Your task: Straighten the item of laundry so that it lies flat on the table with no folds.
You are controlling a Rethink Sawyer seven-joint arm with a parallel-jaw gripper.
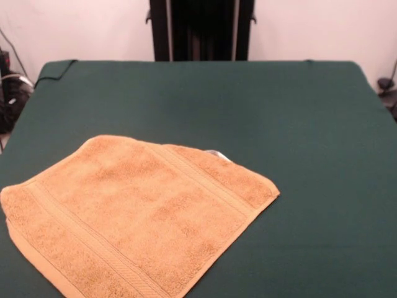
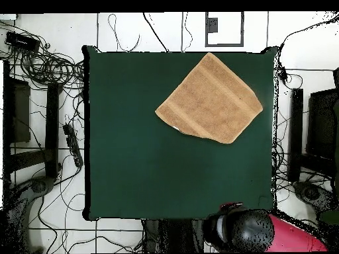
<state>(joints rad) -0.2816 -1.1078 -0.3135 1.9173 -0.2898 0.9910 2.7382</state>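
Observation:
The orange-tan towel (image 1: 133, 214) lies spread on the dark green table (image 1: 310, 124) at the front view's lower left, turned like a diamond, its near part cut off by the picture's bottom edge. Its border bands show. Its far edge runs straight and slanted, as if that corner were tucked under, and a white label (image 1: 217, 154) peeks out there. In the overhead view the towel (image 2: 210, 99) sits at the table's (image 2: 132, 165) upper right, and its edge toward the robot looks cut short. The gripper shows only in the overhead view.
The black pedestal (image 1: 201, 30) stands behind the table's far edge. In the overhead view the red and black arm (image 2: 255, 230) is drawn back off the table's lower right corner. Cables (image 2: 53, 66) and dark equipment (image 2: 314, 126) lie on the floor beside the table.

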